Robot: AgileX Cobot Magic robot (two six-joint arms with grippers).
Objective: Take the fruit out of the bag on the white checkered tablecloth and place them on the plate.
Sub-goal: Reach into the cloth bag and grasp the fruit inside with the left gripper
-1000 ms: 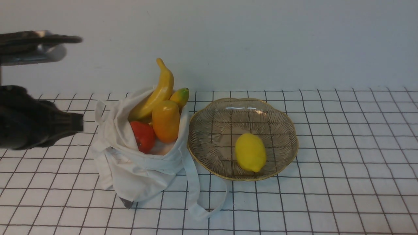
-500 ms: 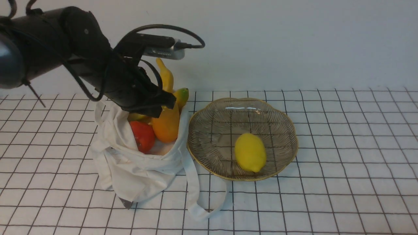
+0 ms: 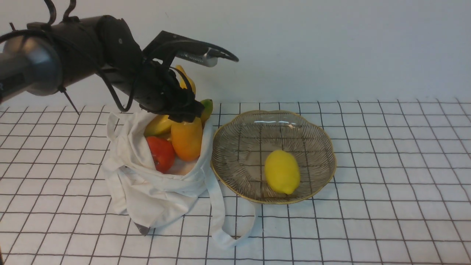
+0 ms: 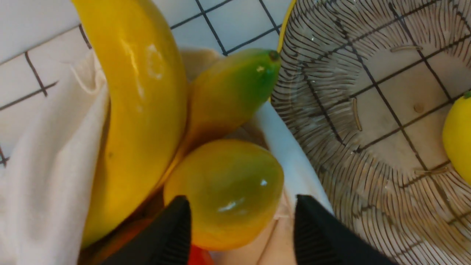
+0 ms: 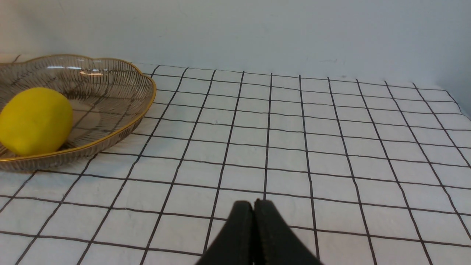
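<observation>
The white bag (image 3: pixel 154 191) sits slumped open on the white checkered tablecloth (image 3: pixel 386 206). In it are an orange-yellow mango (image 3: pixel 187 141), a long banana (image 3: pixel 158 125), a second banana with a green tip (image 3: pixel 208 106) and a red-orange fruit (image 3: pixel 162 154). The lemon (image 3: pixel 282 172) lies on the glass plate (image 3: pixel 331 147), right of the bag. My left gripper (image 3: pixel 187 112) is open at the bag's mouth. In the left wrist view its fingers (image 4: pixel 173 232) are still above the mango (image 4: pixel 224 184). My right gripper (image 5: pixel 254 206) is shut and empty, low over bare cloth.
The bag's strap (image 3: pixel 220 221) loops on the cloth in front of the plate. A plain wall stands behind the table. The left wrist view shows the plate (image 4: pixel 368 73) close beside the bag's edge. The right wrist view shows the plate (image 5: pixel 121 121) and the lemon (image 5: pixel 35 120).
My left arm has swung in from the far left to over the bag, and its open gripper has come down above the mango. The fruits and the bag have not moved.
</observation>
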